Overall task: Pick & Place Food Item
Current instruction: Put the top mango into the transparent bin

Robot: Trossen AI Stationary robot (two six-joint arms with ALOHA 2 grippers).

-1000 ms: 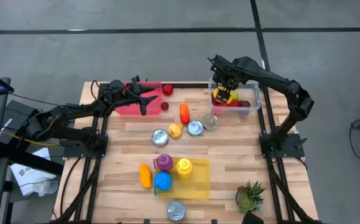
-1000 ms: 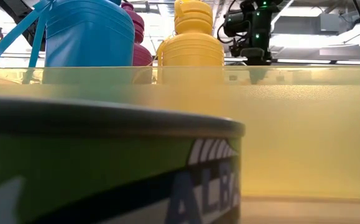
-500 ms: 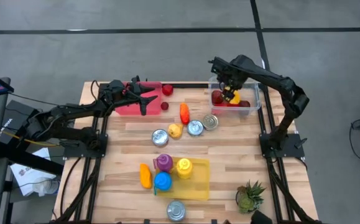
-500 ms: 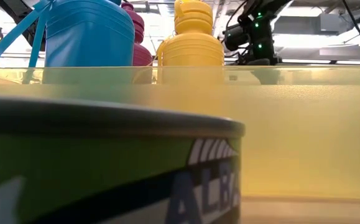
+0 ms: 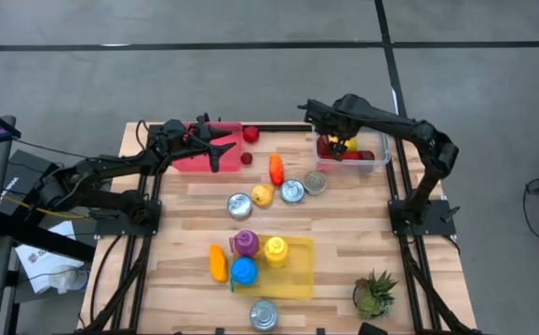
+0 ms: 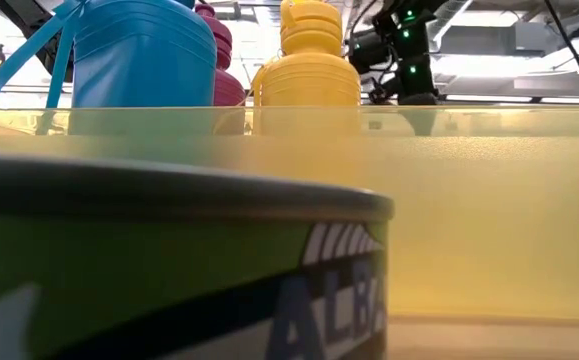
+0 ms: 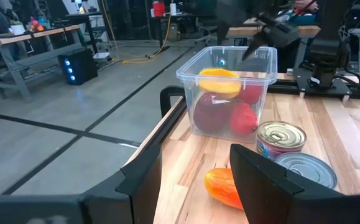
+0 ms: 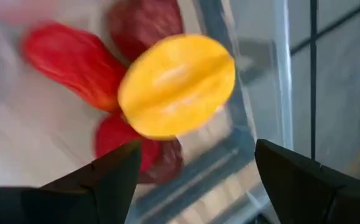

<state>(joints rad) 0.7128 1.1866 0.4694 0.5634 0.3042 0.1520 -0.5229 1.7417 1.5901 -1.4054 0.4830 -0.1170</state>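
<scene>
Right gripper (image 5: 317,115) above clear bin (image 5: 378,160) at far right, fingers apart, empty. Yellow fruit (image 8: 176,85) lies in bin on red fruits. Best: lift clear before swinging away. Left gripper (image 5: 221,146) parted, idle over red tray (image 5: 187,162).

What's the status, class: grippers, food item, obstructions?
Right gripper open above clear bin. Yellow fruit released, resting on red pieces. Left gripper idle by red tray.

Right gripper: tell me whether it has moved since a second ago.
Yes. In the high view the right gripper, jaws open, has shifted from over the clear bin toward its left edge, leaving the yellow fruit inside.
</scene>
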